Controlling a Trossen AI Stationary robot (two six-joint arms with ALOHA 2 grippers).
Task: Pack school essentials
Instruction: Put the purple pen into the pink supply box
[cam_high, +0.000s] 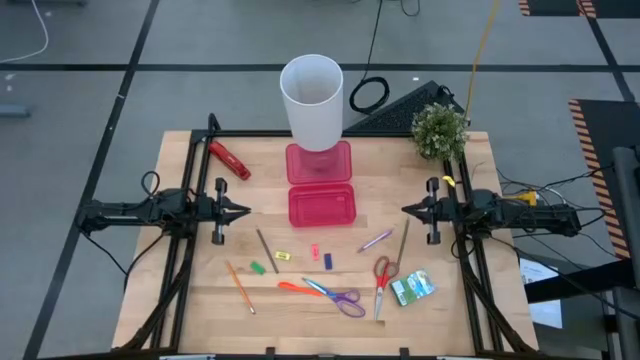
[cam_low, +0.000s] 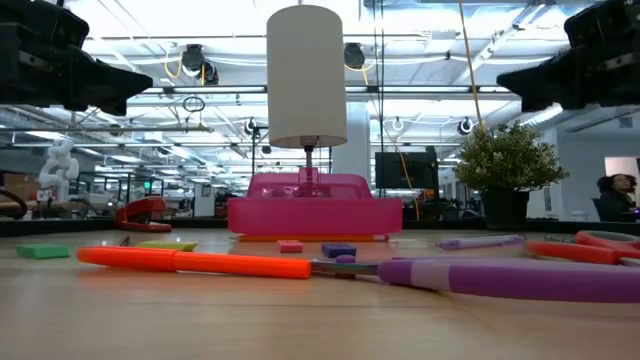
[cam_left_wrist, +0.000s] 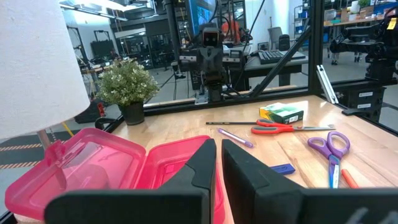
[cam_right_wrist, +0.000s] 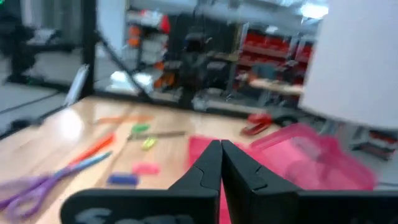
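Pink case (cam_high: 322, 204) lies open mid-worktop (cam_high: 200, 300); left gripper (cam_high: 244, 211) and right gripper (cam_high: 407, 210) flank it, fingers closed, empty; scissors (cam_high: 335, 295) lie nearer.

Bright, even overhead light fills the scene; ceiling strip lamps (cam_low: 130, 25) blow out to white in the low view. The desk (cam_high: 200, 300) shows only faint, soft shadows. The low view's nearest desk surface is out of focus, and the right wrist view is blurred throughout.
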